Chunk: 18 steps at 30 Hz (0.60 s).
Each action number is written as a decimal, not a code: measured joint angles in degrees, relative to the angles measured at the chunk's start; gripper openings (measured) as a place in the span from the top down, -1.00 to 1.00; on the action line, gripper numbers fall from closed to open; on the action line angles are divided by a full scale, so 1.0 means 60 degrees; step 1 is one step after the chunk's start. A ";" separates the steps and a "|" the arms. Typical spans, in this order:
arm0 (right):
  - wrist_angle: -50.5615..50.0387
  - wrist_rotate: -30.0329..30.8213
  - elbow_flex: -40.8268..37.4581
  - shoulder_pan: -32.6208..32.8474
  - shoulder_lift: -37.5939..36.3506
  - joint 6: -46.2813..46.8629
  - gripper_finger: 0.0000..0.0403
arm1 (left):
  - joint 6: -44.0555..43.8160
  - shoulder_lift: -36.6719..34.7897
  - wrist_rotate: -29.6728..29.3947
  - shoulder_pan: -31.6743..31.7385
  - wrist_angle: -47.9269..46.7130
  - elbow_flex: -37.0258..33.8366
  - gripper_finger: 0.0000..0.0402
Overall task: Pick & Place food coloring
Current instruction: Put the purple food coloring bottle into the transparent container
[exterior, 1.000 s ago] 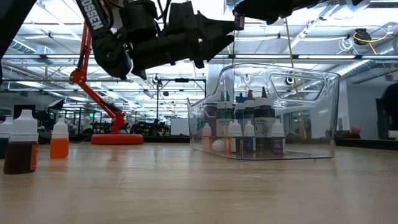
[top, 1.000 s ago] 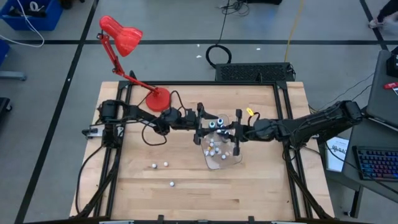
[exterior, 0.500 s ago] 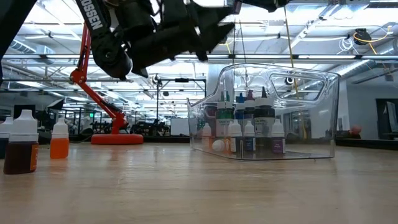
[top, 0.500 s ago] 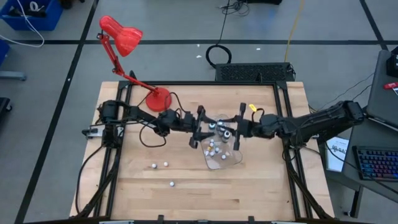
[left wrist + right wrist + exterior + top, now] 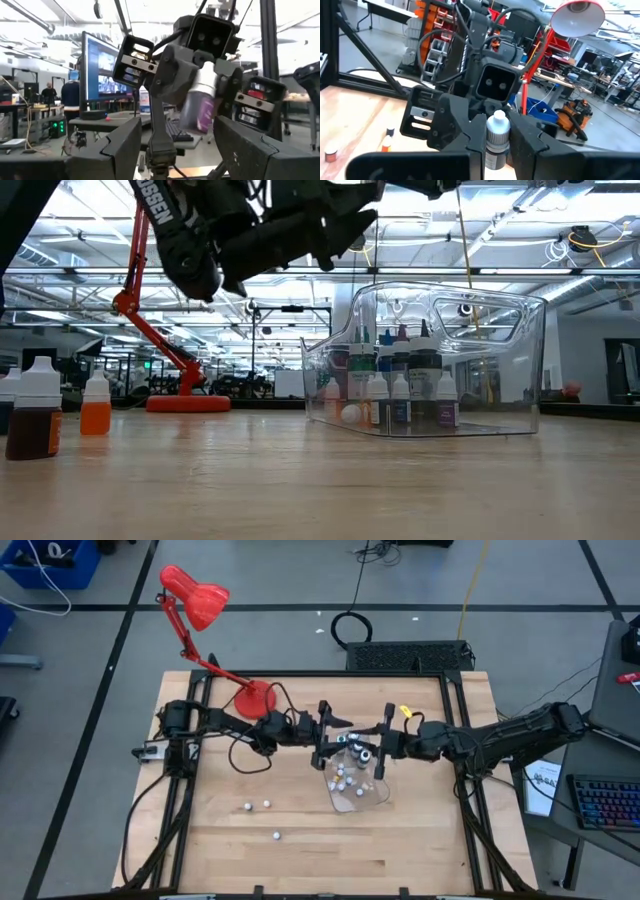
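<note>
My right gripper (image 5: 497, 131) is shut on a little food coloring bottle (image 5: 199, 102) with a white cap and a purple label, in the air over the far end of the clear tray (image 5: 500, 370). My left gripper (image 5: 177, 147) faces it from the table's left, open, with its fingers short of the bottle. In the high view the two grippers (image 5: 332, 745) (image 5: 372, 752) stand tip to tip. Several more food coloring bottles (image 5: 400, 380) stand upright in the tray. Others stand loose on the table (image 5: 257, 805). My right gripper pinches the bottle's body (image 5: 495, 152), below the white cap, between its two fingers. The fingers come level from the table's right. The bottle is lifted clear above the tray and leans a little, cap up.
A red desk lamp (image 5: 195, 595) stands with its base (image 5: 252, 698) at the table's far left, near my left arm. A brown bottle (image 5: 33, 412) and an orange one (image 5: 95, 405) stand on the left of the low view. One more loose bottle (image 5: 276, 835) sits toward the near edge.
Both grippers have tipped their fingers upward over the tray. My right gripper, still shut on the bottle, has gone nearly out of the top of the low view. The tray and its bottles have not moved.
</note>
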 joint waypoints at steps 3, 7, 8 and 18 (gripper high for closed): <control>0.0008 -0.0013 0.0000 0.0001 0.0004 0.0001 0.78 | 0.0217 -0.0007 0.0086 -0.0026 -0.0766 0.0428 -0.22; -0.0021 -0.0014 0.0000 0.0004 0.0004 0.0001 0.78 | 0.0574 -0.0011 0.0089 -0.0083 -0.1424 0.0730 -0.22; -0.0014 -0.0014 0.0000 0.0004 0.0007 0.0000 0.78 | 0.0635 -0.0011 0.0092 -0.0083 -0.1448 0.0751 -0.22; -0.0168 -0.0018 0.0000 0.0015 0.0003 -0.0025 0.78 | 0.0710 -0.0015 0.0188 -0.0065 -0.1372 0.0756 -0.22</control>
